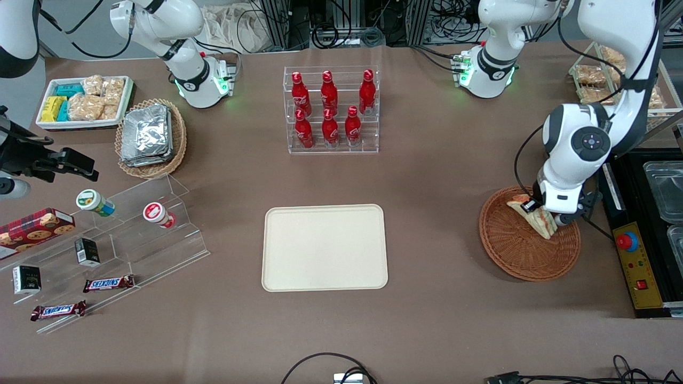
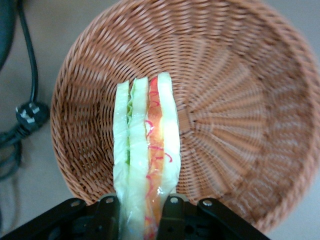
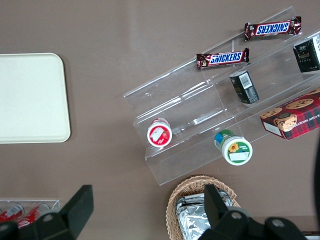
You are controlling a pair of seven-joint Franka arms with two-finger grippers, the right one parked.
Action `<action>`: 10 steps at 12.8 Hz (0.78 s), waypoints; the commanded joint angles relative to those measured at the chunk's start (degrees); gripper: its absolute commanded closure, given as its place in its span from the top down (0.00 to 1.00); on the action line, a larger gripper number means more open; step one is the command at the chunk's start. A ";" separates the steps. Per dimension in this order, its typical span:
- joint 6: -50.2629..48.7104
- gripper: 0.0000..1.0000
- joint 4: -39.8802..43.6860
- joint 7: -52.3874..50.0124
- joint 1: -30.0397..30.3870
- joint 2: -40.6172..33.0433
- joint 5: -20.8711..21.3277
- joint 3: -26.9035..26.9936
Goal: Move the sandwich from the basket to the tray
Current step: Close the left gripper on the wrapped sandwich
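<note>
1. Cables (image 1: 325, 368) curl along the bottom edge of the front view, nearest the camera; above them the cream tray (image 1: 324, 248) lies flat at the middle of the frame with nothing on it.
2. At the right of that frame the round reddish-brown basket (image 1: 528, 256) sits on the brown table (image 1: 437, 176), well apart from the tray, toward the working arm's end.
3. Up over the basket is the gripper (image 1: 539, 209), its two fingers (image 2: 172, 210) closed against the flat bread faces of the sandwich (image 2: 146, 150), one finger on each side, at one end of the wedge.
4. Seen from the wrist camera, the sandwich stands on edge, with the green and red-orange filling stripes facing the lens and the woven basket floor (image 2: 240, 115) beneath it. Whether it is already clear of the wicker, I cannot tell.
5. Handling, as a judgement: the wedge looks light and soft. The bread will likely squash under a hard pinch, and the clear wrap looks slippery, so a moderate squeeze across the broad faces seems right.
6. Held by one end, the free tip may droop or swing, so a slow, straight lift above the basket rim before crossing to the tray would probably be safest.
7. Red bottles (image 1: 331, 109) in a clear rack stand in the upper middle of the frame, away from the direct path.
</note>
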 commanded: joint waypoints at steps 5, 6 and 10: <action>-1.33 0.16 -0.39 19.73 -0.26 -4.30 1.11 -3.68; -1.59 0.16 0.31 21.58 -0.35 -4.48 0.59 -3.95; -13.05 0.15 10.47 22.65 -0.35 -3.17 -3.71 -10.53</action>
